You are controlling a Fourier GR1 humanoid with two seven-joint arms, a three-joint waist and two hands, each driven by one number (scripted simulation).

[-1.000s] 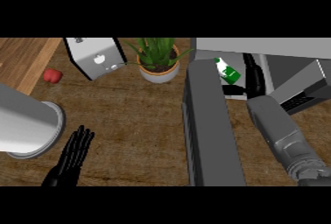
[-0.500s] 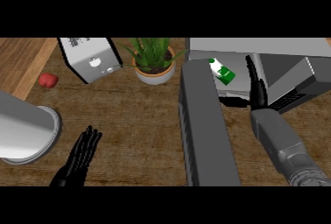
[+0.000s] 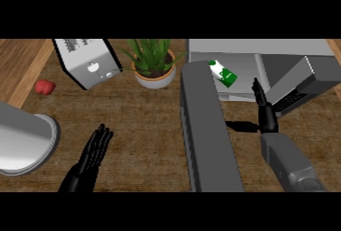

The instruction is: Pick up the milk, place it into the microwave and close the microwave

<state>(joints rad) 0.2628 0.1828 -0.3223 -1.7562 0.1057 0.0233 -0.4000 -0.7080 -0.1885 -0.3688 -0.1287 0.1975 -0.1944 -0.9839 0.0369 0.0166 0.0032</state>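
The milk carton (image 3: pixel 223 75), white with green print, stands tilted inside the open microwave (image 3: pixel 266 54) at the upper right. The microwave's grey door (image 3: pixel 208 135) swings out toward me, edge-on down the middle of the view. My right hand (image 3: pixel 264 110) is open with straight fingers, just right of the carton and apart from it, its thumb pointing left toward the door. My left hand (image 3: pixel 92 155) rests open on the wooden counter at the lower left, fingers pointing up.
A potted green plant (image 3: pixel 154 63) stands left of the microwave. A silver toaster-like appliance (image 3: pixel 88 61) sits at the upper left, with a small red fruit (image 3: pixel 45 86) beside it. A large grey pot (image 3: pixel 23 144) fills the left edge.
My right hand has let go of the milk and pulled back toward me; the carton stays in the microwave. The whole view has shifted, and my left hand has edged right.
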